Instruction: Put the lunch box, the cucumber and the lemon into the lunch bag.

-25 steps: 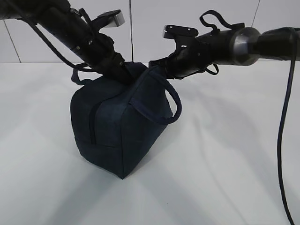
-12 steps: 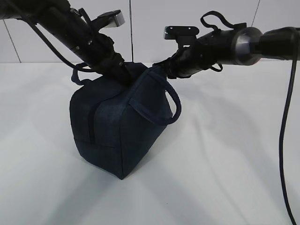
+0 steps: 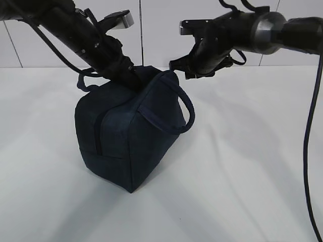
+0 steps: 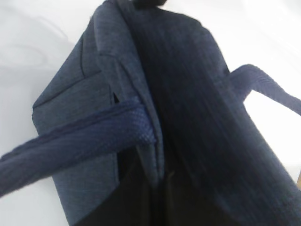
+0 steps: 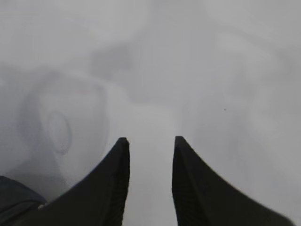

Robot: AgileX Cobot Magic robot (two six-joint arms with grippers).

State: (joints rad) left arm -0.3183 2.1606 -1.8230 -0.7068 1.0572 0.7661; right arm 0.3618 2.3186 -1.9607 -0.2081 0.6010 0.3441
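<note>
Lunch bag (image 3: pixel 128 136) stands upright on the white table (image 3: pixel 242 166), left of centre, zipper seam running down its near face. Left gripper (image 3: pixel 132 76) presses into the bag's top at about 12 o'clock; it is shut. Left wrist view is filled by navy fabric and a loop handle (image 4: pixel 70 146). Right gripper (image 5: pixel 149 143) hangs clear of the bag at its 2 o'clock, fingers narrowly parted, holding nothing.
</note>
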